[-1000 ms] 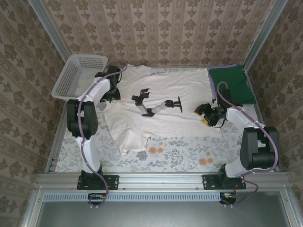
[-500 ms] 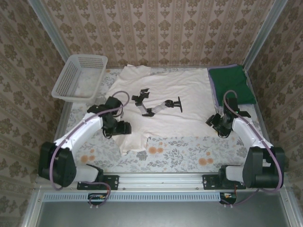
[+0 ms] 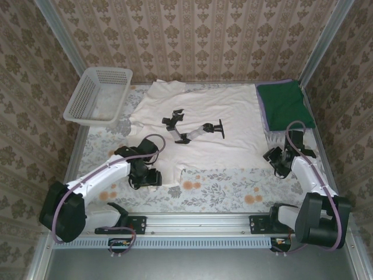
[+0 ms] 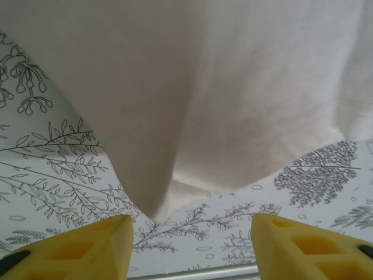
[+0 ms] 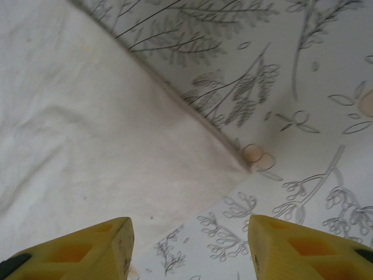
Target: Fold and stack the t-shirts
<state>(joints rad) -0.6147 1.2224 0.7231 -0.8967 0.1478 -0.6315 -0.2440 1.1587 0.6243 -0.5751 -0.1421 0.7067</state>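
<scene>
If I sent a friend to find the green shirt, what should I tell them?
Start at the flowered table and look to its far right corner. The green shirt lies there folded, beside the big cream shirt spread flat. It is the only dark cloth, with a purplish edge.

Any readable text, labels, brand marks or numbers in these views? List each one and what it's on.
Nothing here can be read as text.
Black print on the cream-white t-shirt: a graphic shape, no legible letters or numbers from the top view.
Dark green t-shirt: no label or writing visible.
White mesh basket: no marking visible.
Tablecloth: plant and flower pattern, no words.
</scene>
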